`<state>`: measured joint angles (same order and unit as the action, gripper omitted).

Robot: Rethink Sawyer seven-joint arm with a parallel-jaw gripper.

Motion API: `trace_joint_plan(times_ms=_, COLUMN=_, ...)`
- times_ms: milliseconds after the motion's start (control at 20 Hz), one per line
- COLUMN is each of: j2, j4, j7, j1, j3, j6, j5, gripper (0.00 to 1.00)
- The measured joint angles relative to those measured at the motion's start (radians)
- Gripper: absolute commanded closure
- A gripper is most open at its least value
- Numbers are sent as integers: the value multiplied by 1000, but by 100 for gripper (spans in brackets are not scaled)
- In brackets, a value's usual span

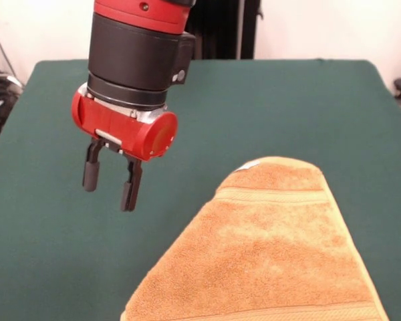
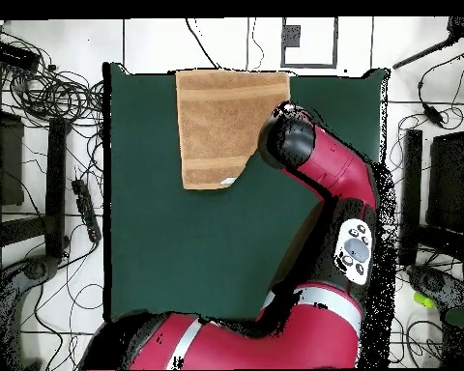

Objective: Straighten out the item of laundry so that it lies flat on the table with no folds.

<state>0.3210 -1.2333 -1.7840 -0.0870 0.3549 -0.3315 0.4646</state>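
Orange-tan terry hand towel (image 1: 267, 254) with flat woven stripe bands is lying at the table's edge farthest from the robot's base, a white tag showing at its one turned-in corner (image 2: 230, 181). Dark green cloth is covering the large rectangular table (image 1: 267, 107). Beside the towel and apart from it, the red and black arm's tool (image 1: 111, 179) is hanging above the table, its two black fingers (image 1: 91, 170) standing apart and gripping nothing.

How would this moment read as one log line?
gripper: open, empty, above table | towel: corner folded, untouched
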Motion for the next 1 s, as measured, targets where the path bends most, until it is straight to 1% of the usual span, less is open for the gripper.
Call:
trace_joint_plan(times_ms=550, j2=9, j4=0, j7=0, j1=-5, j3=-15, j6=0, j5=-59, gripper=0)
trace_joint_plan(times_ms=1000, j2=9, j4=0, j7=0, j1=-19, j3=-27, j6=0, j5=-72, gripper=0)
